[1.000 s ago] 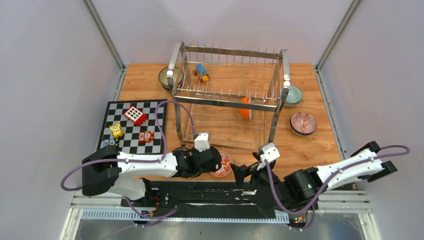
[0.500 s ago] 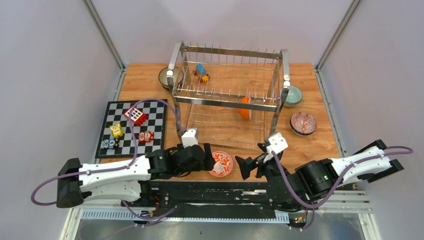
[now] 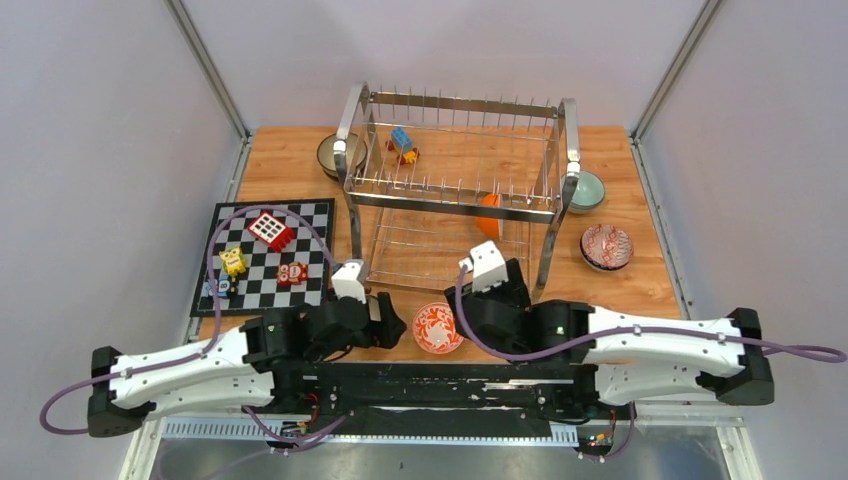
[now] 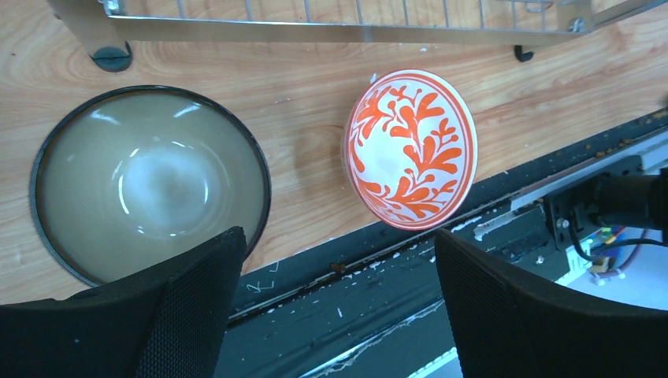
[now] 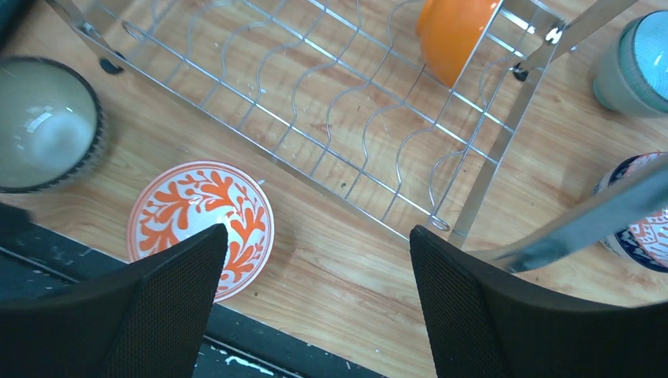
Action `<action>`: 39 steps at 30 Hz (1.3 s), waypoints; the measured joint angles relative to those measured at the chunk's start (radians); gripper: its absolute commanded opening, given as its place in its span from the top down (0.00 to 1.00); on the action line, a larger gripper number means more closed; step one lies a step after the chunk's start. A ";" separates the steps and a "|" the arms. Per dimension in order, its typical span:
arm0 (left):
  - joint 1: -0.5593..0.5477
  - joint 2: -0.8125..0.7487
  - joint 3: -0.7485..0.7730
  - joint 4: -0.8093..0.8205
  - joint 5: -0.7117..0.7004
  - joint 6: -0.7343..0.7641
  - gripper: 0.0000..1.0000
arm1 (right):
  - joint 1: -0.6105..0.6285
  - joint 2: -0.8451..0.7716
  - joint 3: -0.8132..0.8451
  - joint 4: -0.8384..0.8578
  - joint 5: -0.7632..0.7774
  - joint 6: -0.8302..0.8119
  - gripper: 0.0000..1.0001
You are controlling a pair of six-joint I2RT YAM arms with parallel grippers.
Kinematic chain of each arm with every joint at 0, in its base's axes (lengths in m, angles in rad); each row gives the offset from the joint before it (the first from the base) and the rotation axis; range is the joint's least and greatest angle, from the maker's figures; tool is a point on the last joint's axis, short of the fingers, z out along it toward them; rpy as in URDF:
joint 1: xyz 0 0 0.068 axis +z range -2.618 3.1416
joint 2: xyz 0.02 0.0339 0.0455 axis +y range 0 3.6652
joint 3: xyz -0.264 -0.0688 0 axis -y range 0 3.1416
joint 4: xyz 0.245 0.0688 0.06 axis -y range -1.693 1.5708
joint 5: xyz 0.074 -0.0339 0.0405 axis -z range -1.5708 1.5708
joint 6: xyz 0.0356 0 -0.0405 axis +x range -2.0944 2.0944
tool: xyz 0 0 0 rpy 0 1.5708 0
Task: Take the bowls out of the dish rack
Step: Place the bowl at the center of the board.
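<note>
Bowls number six across the views, and only one sits in the dish rack (image 3: 440, 200): an orange bowl (image 3: 489, 216) standing on edge at the right end of the lower tier, partly cut by the upper tier's front bar. The other five rest on the tabletop (image 3: 640, 290). An orange-and-white patterned bowl (image 3: 437, 328) lies at the near edge between the two arms. An olive bowl with a dark rim (image 4: 150, 181) lies just near the rack's near-left foot and is almost wholly covered by the left arm in the top view. A brownish bowl (image 3: 330, 155) is half hidden behind the rack's far-left handle. A mint bowl (image 3: 588, 190) is tucked against the right handle, and a red patterned bowl (image 3: 607, 247) lies to the right, near it. One chequered board (image 3: 310, 285) at the left carries four toy blocks, and another toy (image 3: 403, 143) sits on the rack's upper tier; their markings are too small to read. The left pincer (image 4: 337, 236) is spread wide and holds nothing, above the near edge between the olive and patterned bowls. The right pincer (image 5: 317, 232) is also spread wide and empty, over the rack's near rail.
</note>
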 measured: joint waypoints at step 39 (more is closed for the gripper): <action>0.000 -0.460 -0.032 -0.280 -0.204 -0.006 0.11 | -0.100 -0.241 -0.296 0.517 -0.288 -0.401 0.28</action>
